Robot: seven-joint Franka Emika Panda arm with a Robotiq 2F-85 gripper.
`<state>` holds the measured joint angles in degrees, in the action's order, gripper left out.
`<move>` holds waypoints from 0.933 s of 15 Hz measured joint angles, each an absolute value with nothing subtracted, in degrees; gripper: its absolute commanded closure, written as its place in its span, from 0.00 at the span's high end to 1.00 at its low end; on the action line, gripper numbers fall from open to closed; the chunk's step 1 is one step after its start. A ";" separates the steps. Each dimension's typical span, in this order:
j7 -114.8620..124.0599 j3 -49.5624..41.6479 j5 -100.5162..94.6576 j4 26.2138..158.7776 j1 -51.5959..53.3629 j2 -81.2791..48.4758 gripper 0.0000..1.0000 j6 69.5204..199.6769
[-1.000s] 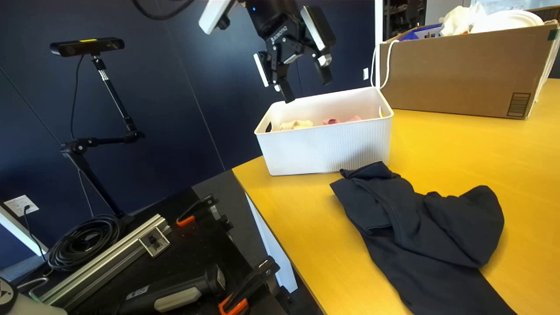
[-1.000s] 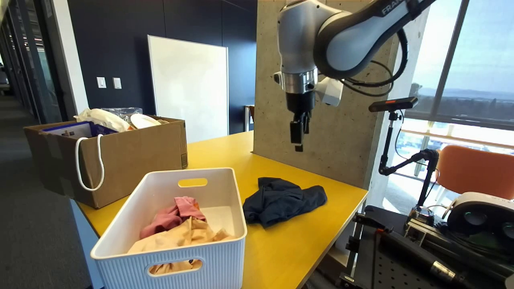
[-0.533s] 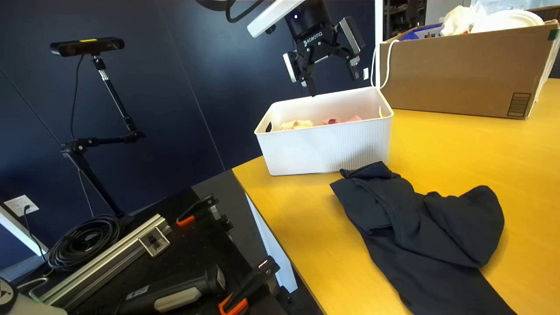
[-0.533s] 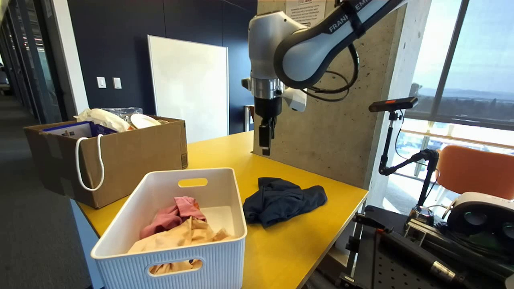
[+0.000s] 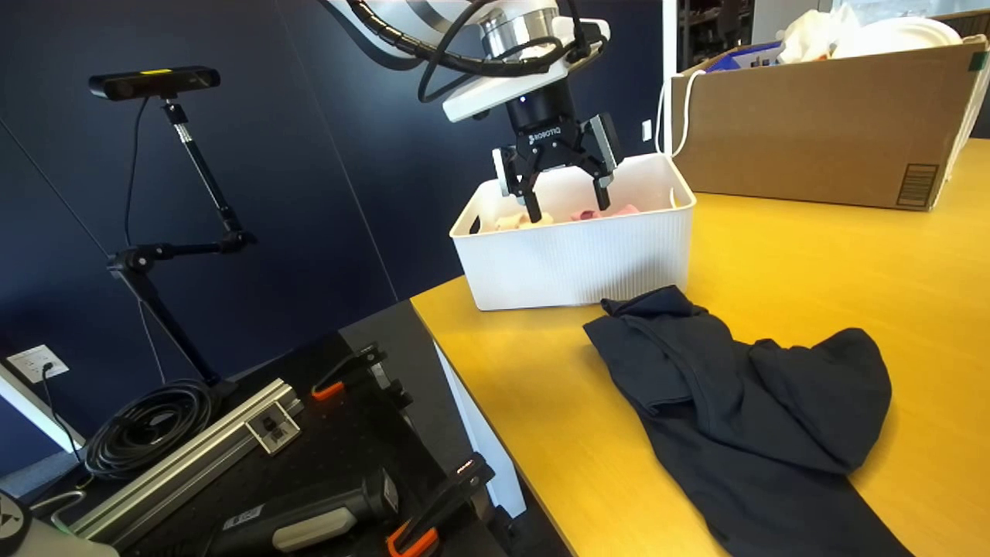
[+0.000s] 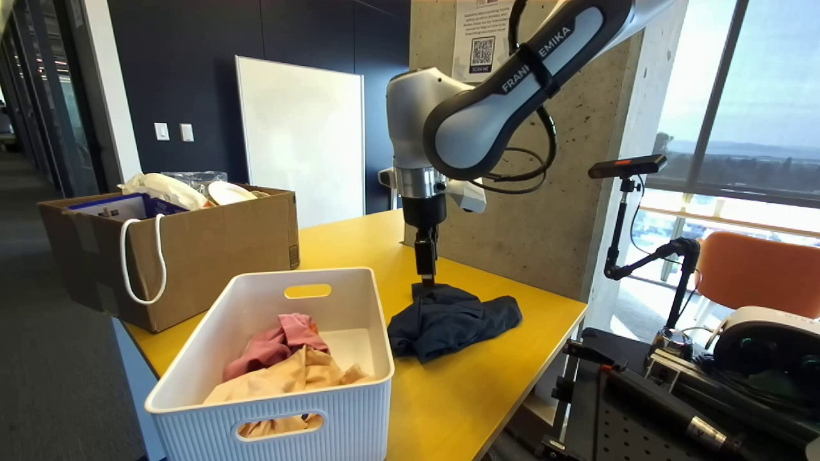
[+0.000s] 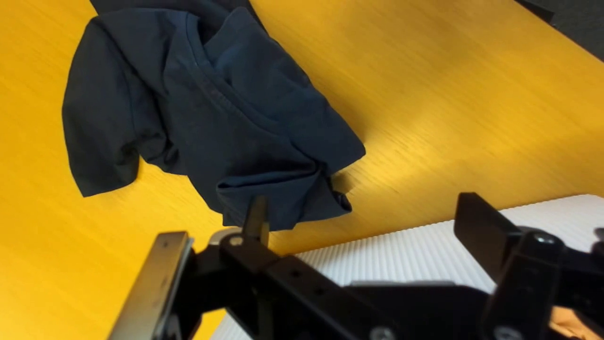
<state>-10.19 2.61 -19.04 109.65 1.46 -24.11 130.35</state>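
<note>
In an exterior view, dark cloth [image 6: 455, 323] lies crumpled on the yellow table [image 6: 442, 410], the gripper [image 6: 428, 279] hanging at its eleven o'clock, fingers spread wide. Just beside, at eight, rises the white bin [image 6: 352, 419], pink cloth [image 6: 269, 352] and tan cloth [image 6: 288, 379] inside; farther out stand a cardboard box [image 6: 224, 246] at ten and a concrete pillar [image 6: 512, 243] at one.
</note>
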 measured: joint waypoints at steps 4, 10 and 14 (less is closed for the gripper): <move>-10.19 2.60 -19.04 109.54 1.48 -24.10 1.00 130.35; -12.90 2.61 -18.67 109.43 1.31 -23.38 1.00 128.79; -21.23 2.87 -16.22 109.43 0.15 -22.84 1.00 127.82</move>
<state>-21.23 2.87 -16.22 109.43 0.15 -22.84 127.82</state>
